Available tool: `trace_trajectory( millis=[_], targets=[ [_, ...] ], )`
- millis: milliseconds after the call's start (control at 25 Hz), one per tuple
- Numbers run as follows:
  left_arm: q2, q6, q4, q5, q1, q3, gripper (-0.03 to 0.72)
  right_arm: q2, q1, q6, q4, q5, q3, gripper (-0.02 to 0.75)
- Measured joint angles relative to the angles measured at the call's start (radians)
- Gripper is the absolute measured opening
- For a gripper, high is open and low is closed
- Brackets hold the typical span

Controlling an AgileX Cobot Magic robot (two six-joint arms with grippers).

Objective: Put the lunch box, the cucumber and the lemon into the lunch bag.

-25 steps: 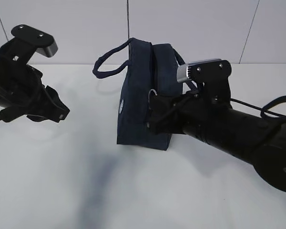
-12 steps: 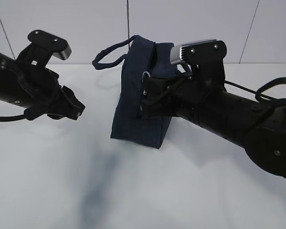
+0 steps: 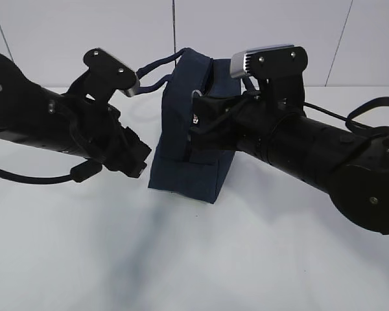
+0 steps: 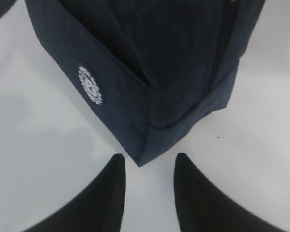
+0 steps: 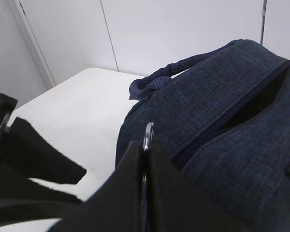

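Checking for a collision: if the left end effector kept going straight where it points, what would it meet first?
Most likely the lunch bag: its lower corner sits just ahead of the left end effector, between the open fingers.

A plain, smooth white tabletop [image 3: 259, 259] carries one thing: a boxy dark navy fabric lunch bag [image 3: 181, 155] with loop handles, standing near its middle by the back wall.
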Motion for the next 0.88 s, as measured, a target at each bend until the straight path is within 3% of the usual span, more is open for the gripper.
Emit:
trace_trajectory(
  millis=[400,560,760,880],
  targets=[
    [0.049,0.004,-0.047,-0.049,0.0,0.0,0.253,0.0,0.0,0.0,0.037,0.0,0.0,0.018],
    [0.049,0.004,-0.174,-0.053,0.0,0.0,0.262,0.0,0.0,0.0,0.065,0.0,0.0,0.018],
    [0.051,0.006,-0.206,-0.048,0.0,0.0,0.436,0.0,0.0,0.0,0.092,0.0,0.0,0.018],
    [0.058,0.008,-0.167,-0.048,-0.003,0.0,0.471,0.0,0.0,0.0,0.101,0.0,0.0,0.018]
  ],
)
